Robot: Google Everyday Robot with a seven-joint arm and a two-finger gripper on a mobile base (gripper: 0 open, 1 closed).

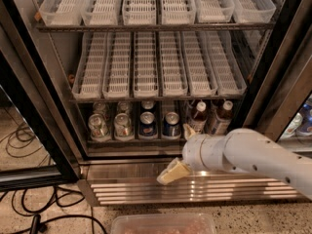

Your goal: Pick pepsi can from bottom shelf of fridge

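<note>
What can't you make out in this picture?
Camera view:
The rear cans: mostly hidden behind the front row.
The bin: cut off by the bottom edge.
The left bottle: base behind the gripper, low in front of the fridge.

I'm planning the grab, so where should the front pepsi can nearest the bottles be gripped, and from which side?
Probably its round side wall, from the open front: the pepsi can stands upright on the bottom shelf, the tray tier above blocking a top approach. The gripper is lower, before the steel base panel.
</note>
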